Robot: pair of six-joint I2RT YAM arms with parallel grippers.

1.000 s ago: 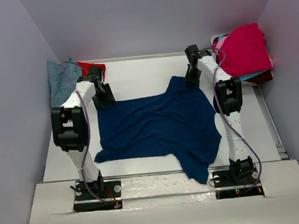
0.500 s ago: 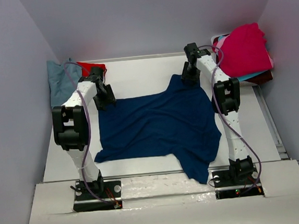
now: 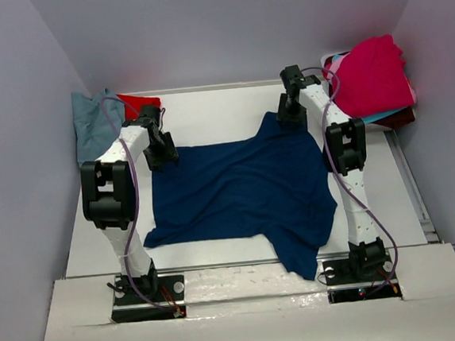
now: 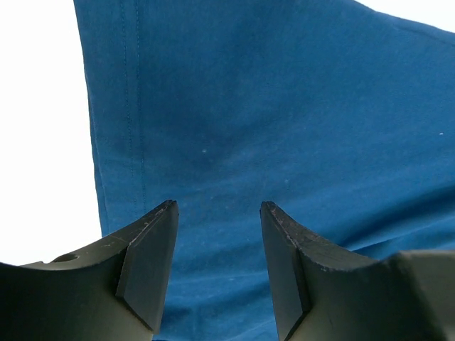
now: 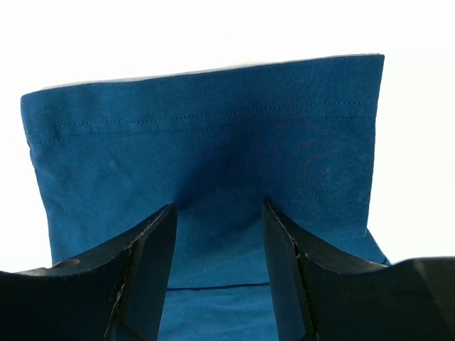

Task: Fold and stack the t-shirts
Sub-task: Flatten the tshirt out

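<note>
A navy t-shirt (image 3: 245, 193) lies spread back-up on the white table (image 3: 214, 112), one sleeve reaching to the far right and a part hanging over the near edge. My left gripper (image 3: 162, 154) hovers over its far left corner; in the left wrist view it (image 4: 219, 206) is open, with the navy cloth (image 4: 284, 106) lying flat below. Above the far sleeve, my right gripper (image 3: 291, 119) is also open. In the right wrist view it (image 5: 219, 206) shows the hemmed sleeve (image 5: 206, 142) below, not pinched.
A blue-grey tee (image 3: 92, 126) and a red tee (image 3: 138, 102) lie at the far left corner. At the far right a magenta tee (image 3: 370, 74) tops a pile with turquoise (image 3: 382, 115) and maroon (image 3: 402, 118) cloth under it. Grey walls close in on three sides.
My right gripper has opened and let go of the navy sleeve, which now lies flat. The left gripper has shifted slightly right, over the shirt's far left corner.
</note>
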